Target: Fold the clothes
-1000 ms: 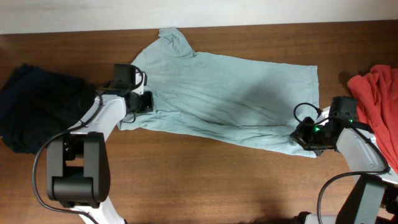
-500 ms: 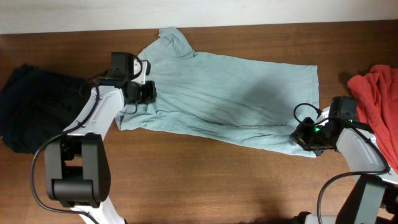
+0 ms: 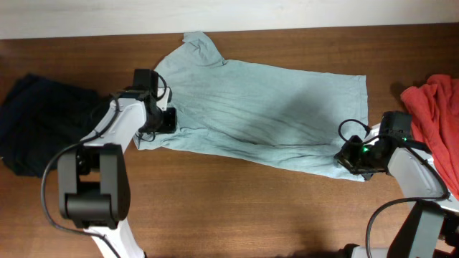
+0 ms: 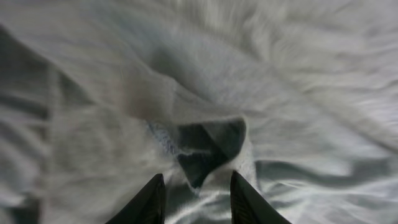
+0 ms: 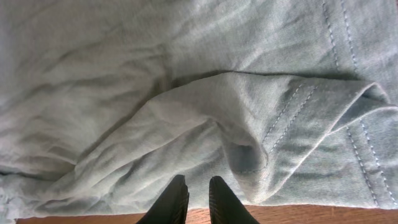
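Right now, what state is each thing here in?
T-shirt: spread out flat, wrinkled, not yet folded.
Navy garment: crumpled heap at the far left.
Red garment: crumpled heap at the far right.
Left tool: open, close over the T-shirt.
Right tool: almost closed, empty, just above the T-shirt's hem corner.

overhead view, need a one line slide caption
Pale T-shirt lying on a wooden table, left gripper at its sleeve end, right gripper at its hem corner, dark garment and red garment aside.
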